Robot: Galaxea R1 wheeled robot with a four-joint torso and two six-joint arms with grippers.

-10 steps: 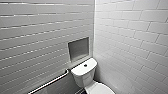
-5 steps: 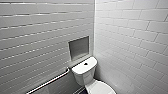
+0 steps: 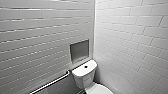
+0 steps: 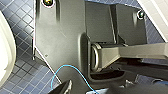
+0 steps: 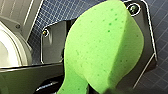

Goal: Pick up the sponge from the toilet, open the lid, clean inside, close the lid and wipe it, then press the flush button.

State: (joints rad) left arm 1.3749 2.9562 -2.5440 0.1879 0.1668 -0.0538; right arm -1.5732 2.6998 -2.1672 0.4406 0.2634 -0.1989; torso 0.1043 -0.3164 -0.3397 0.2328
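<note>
The sponge [image 5: 105,50] is off the toilet and up in the right pincer [image 5: 87,88]. In the right wrist view the green pad stands in mid-air over the dark-blue tiled floor [image 5: 160,75], narrowed and bowed at one end, so I judge the pincer clamped on it there; the squeeze is prob. why the pad curls instead of lying flat. Gripped by one end like that, most of the pad is free as a wiping face. Beside it is white rounded ceramic [image 5: 10,52], likely part of the toilet, so the right arm seems low and near the bowl. Left pincer [image 4: 90,88]: wide apart. It carries nothing I can see; a thin blue cable [image 4: 67,75] loops over the robot's dark plate, w/ the same floor beneath. Head view looks into the tiled corner, w/ the toilet [image 3: 83,80] tucked into it and the flush button [image 3: 85,66] at the centre of the tank top. A wall niche [image 3: 79,51] sits just above the tank, and a grab bar [image 3: 50,84] runs along the left wall near it, prob. placed for a seated person's reach. The lid [image 3: 100,89] is cut by the frame edge; looks down, not sure. Judgement: pick-up step done; how far the rest has got can't be read from here.
</note>
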